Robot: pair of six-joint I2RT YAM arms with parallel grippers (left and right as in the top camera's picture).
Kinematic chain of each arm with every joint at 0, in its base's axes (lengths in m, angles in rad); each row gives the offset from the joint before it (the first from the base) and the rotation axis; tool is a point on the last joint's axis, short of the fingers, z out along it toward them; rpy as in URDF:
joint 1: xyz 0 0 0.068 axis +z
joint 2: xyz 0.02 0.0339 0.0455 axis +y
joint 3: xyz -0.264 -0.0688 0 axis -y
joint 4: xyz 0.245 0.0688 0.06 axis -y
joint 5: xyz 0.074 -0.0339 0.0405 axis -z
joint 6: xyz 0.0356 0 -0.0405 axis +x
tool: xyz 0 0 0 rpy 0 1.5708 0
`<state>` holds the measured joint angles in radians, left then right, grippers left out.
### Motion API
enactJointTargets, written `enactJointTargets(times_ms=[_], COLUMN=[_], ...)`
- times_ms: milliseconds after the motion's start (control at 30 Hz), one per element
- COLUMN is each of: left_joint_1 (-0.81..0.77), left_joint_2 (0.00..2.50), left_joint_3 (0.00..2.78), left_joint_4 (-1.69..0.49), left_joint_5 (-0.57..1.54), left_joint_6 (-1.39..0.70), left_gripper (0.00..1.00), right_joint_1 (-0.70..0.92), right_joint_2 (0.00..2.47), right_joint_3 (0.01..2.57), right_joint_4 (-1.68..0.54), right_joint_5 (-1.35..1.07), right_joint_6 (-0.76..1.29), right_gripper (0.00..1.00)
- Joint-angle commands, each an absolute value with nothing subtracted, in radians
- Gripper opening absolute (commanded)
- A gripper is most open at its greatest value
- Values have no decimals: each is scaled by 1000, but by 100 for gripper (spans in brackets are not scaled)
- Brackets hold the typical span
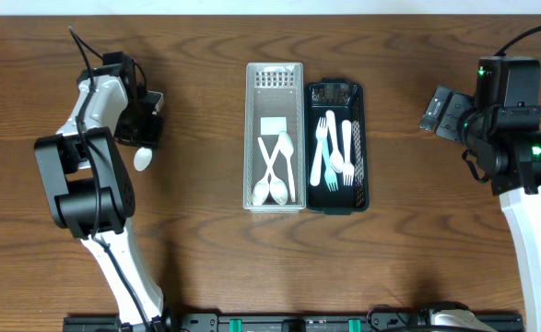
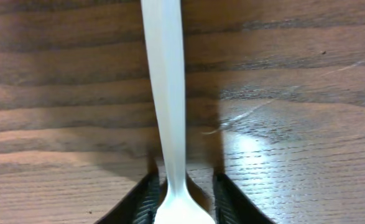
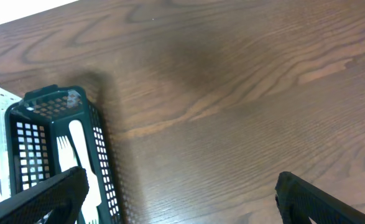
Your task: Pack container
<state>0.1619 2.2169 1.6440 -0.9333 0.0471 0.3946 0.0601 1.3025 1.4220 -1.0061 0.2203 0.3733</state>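
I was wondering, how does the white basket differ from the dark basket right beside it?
The white basket is pale and holds white spoons. The dark basket is near-black and holds white forks. In the overhead view, the white basket looks longer than the dark basket. Both are perforated, rectangular and lie side by side mid-table.

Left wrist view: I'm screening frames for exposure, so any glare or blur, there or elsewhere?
Left wrist: a glare patch on the table right of the spoon, whose near end looks soft. Right wrist: jaws blurred at the bottom edge, soft shadow beside the dark basket. Overhead: even, sharp.
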Motion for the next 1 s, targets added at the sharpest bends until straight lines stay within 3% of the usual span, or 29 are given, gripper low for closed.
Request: enactJointTargets(times_ms=[0,67,300,533,767,967], left_joint_1=[155,145,67,-90,-269,-411], left_joint_2=[2244,2242,2169,1934,1719,1727], left_joint_3=[1608,1608,1659,1714,1714,1683], left_joint_4=[-940,-942,-1025,-1142,-1140,-1119], left_joint_5=[45,45,45,45,45,46], left_joint_6=[393,386,355,220,-19,-217], left_gripper=[19,6,6,6,6,6], right_joint_1=[53,53,53,53,53,53], right_joint_2=[1304,1304,1304,1304,1304,1304], right_joint_3=[1426,1426,1426,1426,1426,1426], right_joint_4=[-1007,-1007,-1007,-1007,-1007,-1007], right_joint_5=[228,228,228,228,228,228], right_joint_6=[362,362,362,361,362,361], right_gripper=[99,99,99,99,99,99])
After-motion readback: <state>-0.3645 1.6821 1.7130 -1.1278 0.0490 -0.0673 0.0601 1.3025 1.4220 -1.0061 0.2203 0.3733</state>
